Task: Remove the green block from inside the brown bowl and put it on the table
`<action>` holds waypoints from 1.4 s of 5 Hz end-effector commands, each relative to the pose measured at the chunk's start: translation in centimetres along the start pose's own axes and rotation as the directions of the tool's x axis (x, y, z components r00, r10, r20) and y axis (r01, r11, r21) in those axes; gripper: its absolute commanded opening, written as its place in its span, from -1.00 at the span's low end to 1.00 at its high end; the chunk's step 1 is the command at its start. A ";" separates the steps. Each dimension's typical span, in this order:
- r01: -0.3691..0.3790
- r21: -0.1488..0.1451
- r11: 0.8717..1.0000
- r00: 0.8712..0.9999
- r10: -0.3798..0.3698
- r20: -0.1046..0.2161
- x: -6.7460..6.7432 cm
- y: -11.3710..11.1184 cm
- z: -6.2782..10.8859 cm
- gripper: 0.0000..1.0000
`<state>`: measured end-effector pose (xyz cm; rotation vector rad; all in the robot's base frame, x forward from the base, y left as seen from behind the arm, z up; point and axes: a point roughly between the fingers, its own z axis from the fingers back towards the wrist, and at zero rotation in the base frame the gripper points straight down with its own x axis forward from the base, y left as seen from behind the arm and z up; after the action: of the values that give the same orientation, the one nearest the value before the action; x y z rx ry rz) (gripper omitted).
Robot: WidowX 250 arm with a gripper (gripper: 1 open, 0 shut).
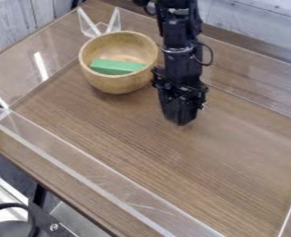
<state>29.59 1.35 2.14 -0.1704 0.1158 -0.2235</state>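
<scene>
Pointing claw [182, 117] down at bare wood of table [148, 157], prob. to line up before going over to bowl [119, 85]. Can't tell if apart or together tbh, too dark & blurry at the tips. See block [116, 67] inside bowl, just beside claw, so not out on table yet. Looks laid flat-ish across the bottom, prob. held in only by the curved wall. Would lift claw 1st to clear the rim, then come down over block w/ tips spread, else might bump or shove bowl. Note smooth pale wood inside bowl, thick rounded wall, vs. flat bright green block w/ straight edges. Also spot dark brown grain on table, plus clear wall [80, 169] along the edge, well apart from claw.
</scene>
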 end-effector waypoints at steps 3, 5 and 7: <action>0.022 -0.016 1.000 1.000 -0.022 -0.003 -0.7 0.4 0.4 -1.00; 0.042 -0.030 0.999 0.999 -0.042 -0.013 -0.6 0.2 0.2 -1.00; 0.072 -0.036 0.997 0.997 -0.073 -0.032 -0.9 -0.7 0.0 -1.00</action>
<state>28.50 0.96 1.89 -0.2120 0.1595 -0.2896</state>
